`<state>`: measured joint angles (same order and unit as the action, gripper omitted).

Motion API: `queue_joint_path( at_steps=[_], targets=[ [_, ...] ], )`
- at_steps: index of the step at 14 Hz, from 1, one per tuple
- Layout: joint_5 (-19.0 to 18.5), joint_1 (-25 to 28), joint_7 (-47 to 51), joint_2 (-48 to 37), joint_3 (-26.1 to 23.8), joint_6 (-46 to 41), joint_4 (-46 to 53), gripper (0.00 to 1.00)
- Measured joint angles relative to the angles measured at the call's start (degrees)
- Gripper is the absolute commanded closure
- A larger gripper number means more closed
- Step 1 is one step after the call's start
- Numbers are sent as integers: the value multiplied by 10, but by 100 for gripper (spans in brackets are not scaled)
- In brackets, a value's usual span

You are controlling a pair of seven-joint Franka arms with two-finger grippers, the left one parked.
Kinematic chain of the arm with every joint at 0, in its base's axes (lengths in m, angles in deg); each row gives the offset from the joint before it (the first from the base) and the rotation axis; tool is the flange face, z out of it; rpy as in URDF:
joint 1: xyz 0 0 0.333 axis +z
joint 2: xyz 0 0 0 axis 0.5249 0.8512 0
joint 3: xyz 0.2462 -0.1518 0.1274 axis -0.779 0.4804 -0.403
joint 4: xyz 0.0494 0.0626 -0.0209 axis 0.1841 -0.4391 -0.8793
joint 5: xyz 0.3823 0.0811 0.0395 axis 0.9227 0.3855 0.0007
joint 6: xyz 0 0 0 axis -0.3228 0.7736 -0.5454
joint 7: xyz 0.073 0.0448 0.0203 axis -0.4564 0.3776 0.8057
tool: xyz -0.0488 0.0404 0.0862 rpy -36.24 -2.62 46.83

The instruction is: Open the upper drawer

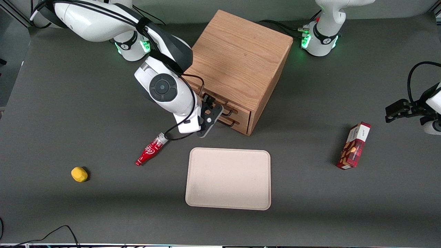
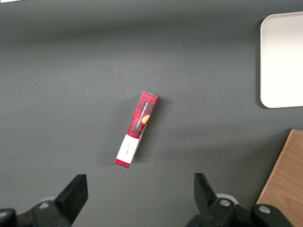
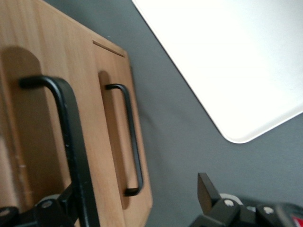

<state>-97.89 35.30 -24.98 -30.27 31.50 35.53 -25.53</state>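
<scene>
A yellow lump (image 1: 79,174) lies toward the working arm's end of the table, then a small red bottle (image 1: 149,153) just beside the arm's wrist. The gripper (image 3: 137,208) is at the cabinet's (image 1: 237,62) front, its fingers (image 3: 207,191) spread wide with the upper drawer's (image 3: 28,142) handle (image 3: 71,146) between them, not clamped; the lower drawer (image 3: 111,142) sits shut beneath. A beige tray (image 1: 228,179) lies nearer the camera than the cabinet, and a red box (image 1: 354,146) toward the parked arm's end.

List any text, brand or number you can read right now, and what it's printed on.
None reads letter for letter.
Red bottle: white script logo, too blurred to quote.
Red snack box: small print on its white end, too small to read.
Upper drawer, tray, yellow object: no markings.
The hand sits at the upper drawer's handle, one finger either side.
</scene>
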Motion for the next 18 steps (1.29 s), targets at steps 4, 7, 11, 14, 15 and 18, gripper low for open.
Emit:
queue_joint_path(
  at_steps=[4,7,11,14,15,18],
  targets=[
    [-36,-6,-2,4,9,20,7,0],
    [-42,-10,-29,2,40,60,14,0],
    [-39,-15,-74,4,104,144,26,0],
    [-33,-19,-84,15,118,152,45,0],
    [-31,-19,-87,19,120,152,51,0],
    [-3,-19,-91,24,130,153,58,0]
  ],
)
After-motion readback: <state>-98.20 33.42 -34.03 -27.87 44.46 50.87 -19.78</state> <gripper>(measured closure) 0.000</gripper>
